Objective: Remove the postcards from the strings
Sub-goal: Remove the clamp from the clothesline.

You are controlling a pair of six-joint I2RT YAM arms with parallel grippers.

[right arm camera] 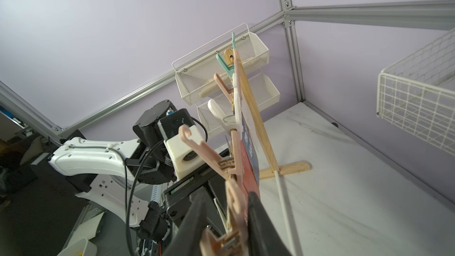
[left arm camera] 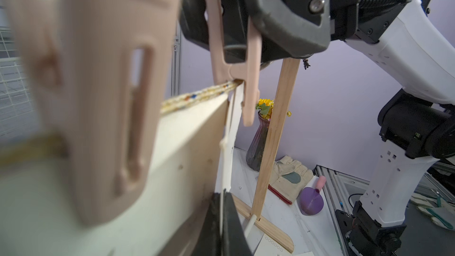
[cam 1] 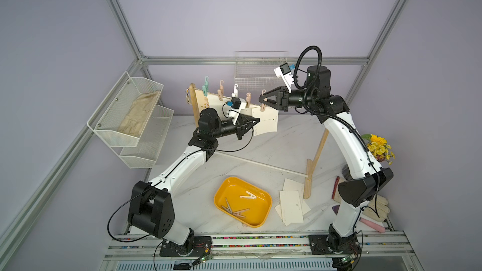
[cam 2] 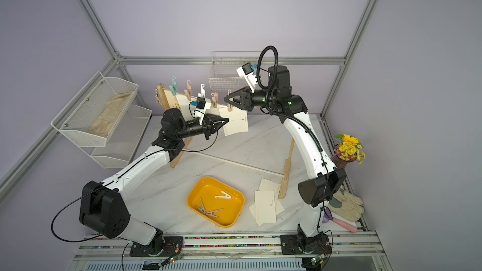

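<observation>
Your left gripper (cam 1: 257,120) is clenched on the side edge of the end postcard (cam 1: 268,123), which hangs just under the string (left arm camera: 197,97). Your right gripper (cam 1: 260,99) pinches the pink clothespin (left arm camera: 251,94) sitting on the string above that card. Other postcards (cam 1: 290,204) lie on the table (cam 1: 287,139), well away from the string, and more cards (cam 1: 216,102) hang further along it.

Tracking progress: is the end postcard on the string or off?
On: the postcard's top sits at the string under the clothespin; left gripper pinches its side.
</observation>
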